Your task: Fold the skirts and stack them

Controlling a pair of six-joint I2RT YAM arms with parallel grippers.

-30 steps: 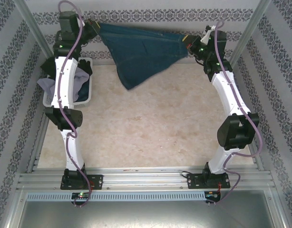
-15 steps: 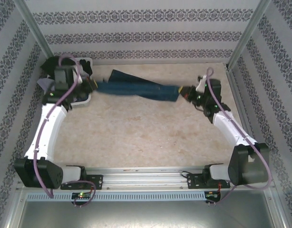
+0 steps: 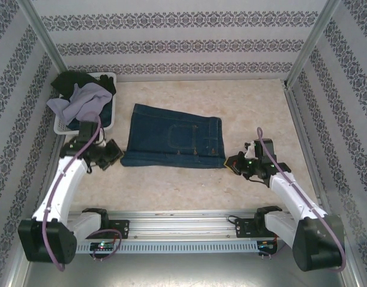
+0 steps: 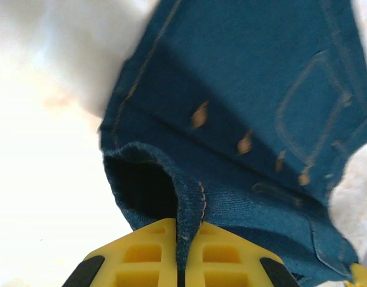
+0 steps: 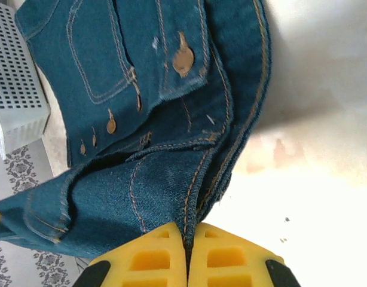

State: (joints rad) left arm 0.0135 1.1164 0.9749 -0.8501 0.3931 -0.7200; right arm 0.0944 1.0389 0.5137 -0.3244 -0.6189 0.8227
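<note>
One high camera, two wrist cameras close up against cloth.

The top view looks down from above and behind the arm bases over the whole counter (image 3: 189, 185). The left wrist view looks out past the left pincer (image 4: 182, 239), the right wrist view past the right pincer (image 5: 186, 239). All three share the denim skirt (image 3: 171, 142); the top and right wrist views share the white basket (image 5: 16, 89).

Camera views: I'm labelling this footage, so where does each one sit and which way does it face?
Top external: above and behind the bases, looking down on the table; both arms, left gripper and right gripper show, holding the flat denim skirt.
Left wrist: on the left arm, looking along its yellow fingers, shut on the skirt's edge.
Right wrist: likewise, yellow fingers shut on the skirt's edge; white basket beyond.
Shared: all three show the skirt.
</note>
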